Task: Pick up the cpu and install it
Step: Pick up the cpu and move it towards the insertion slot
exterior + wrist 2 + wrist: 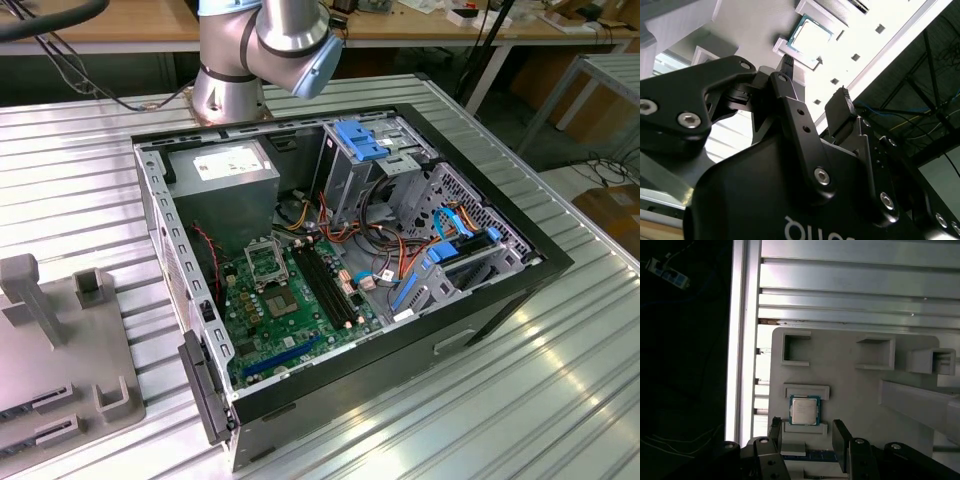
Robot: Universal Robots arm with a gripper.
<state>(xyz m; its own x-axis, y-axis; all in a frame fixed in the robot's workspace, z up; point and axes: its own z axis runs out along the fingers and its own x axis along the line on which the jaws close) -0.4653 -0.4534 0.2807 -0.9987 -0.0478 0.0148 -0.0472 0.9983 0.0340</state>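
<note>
The cpu [805, 410] is a small square chip with a silver-grey top. It lies flat in a shallow holder between two low ridges on a grey fixture plate [855, 395]. In the second wrist view the cpu [811, 37] sits just beyond the fingertips. My gripper [807, 436] is open, its two black fingers [840, 437] standing apart on either side of the chip's line, with nothing between them. It is close to the chip but apart from it. In the second wrist view the gripper [815, 85] is likewise open. The framed socket [262, 262] sits on the green motherboard [290, 310] inside the open case.
The open computer case [500, 290] lies on a ribbed metal table [560, 400], with a grey power-supply box [225, 180] and blue drive brackets [360, 140]. The grey fixture plate [60, 370] with upright blocks stands at the exterior view's left. The arm's base [230, 90] is behind the case.
</note>
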